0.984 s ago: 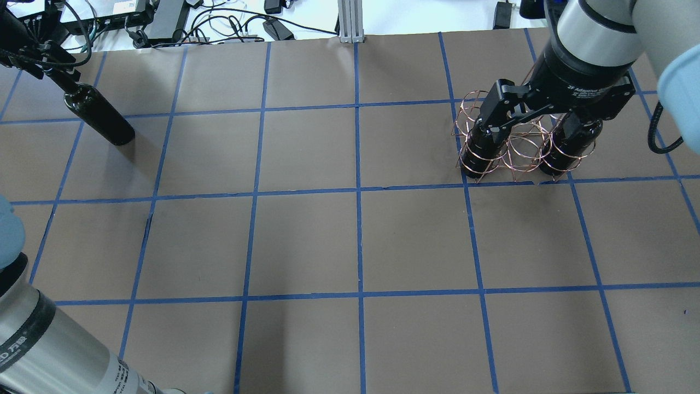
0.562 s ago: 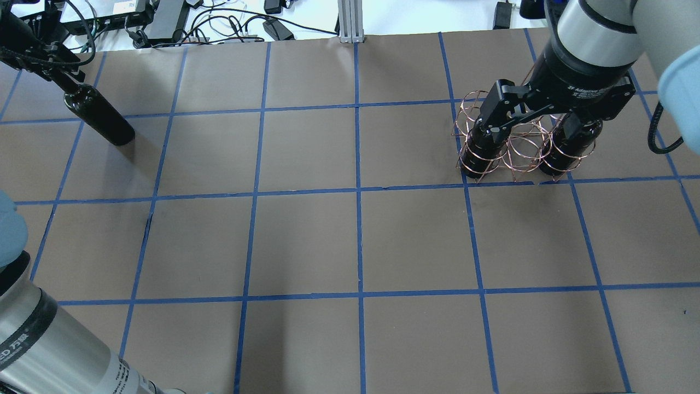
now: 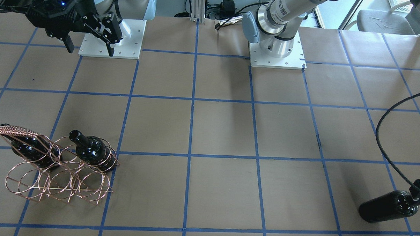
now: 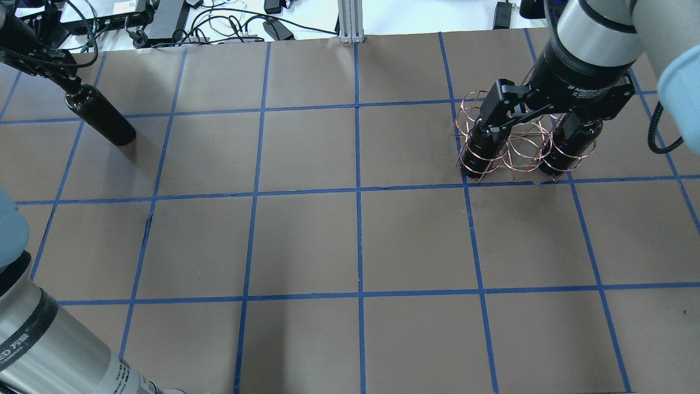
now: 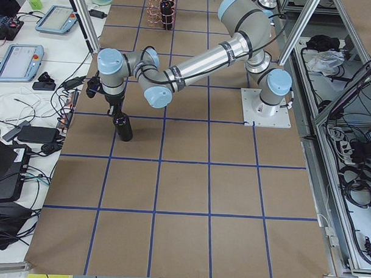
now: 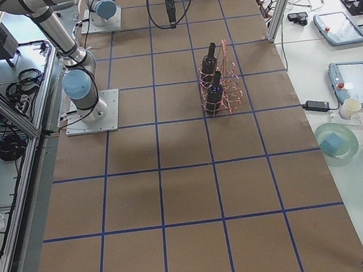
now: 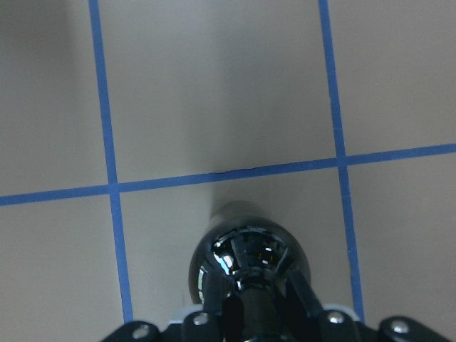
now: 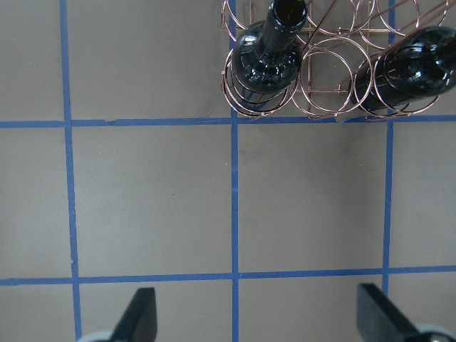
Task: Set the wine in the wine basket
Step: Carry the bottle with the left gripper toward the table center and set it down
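A black-green wine bottle (image 4: 101,117) stands at the table's far left, also in the front view (image 3: 386,208) and the left side view (image 5: 123,127). My left gripper (image 4: 66,86) is closing on its neck; the left wrist view shows the fingers (image 7: 214,303) around the neck above the shoulders (image 7: 246,256). The copper wire wine basket (image 4: 514,148) stands at the far right and holds two more bottles (image 4: 481,148) (image 4: 569,145). My right gripper (image 4: 533,128) hangs high on the robot's side of the basket, open and empty, with the basket (image 8: 335,71) at the top of its wrist view.
The table is brown paper with a blue tape grid (image 4: 358,191). Cables and power bricks (image 4: 164,22) lie past the far edge. A metal post (image 4: 349,22) stands at the far middle. The arm bases (image 3: 277,47) sit on the robot's side.
My left gripper and its cables have shifted slightly at the bottle's neck. The bottle has hardly moved. The right gripper and the basket are unchanged.
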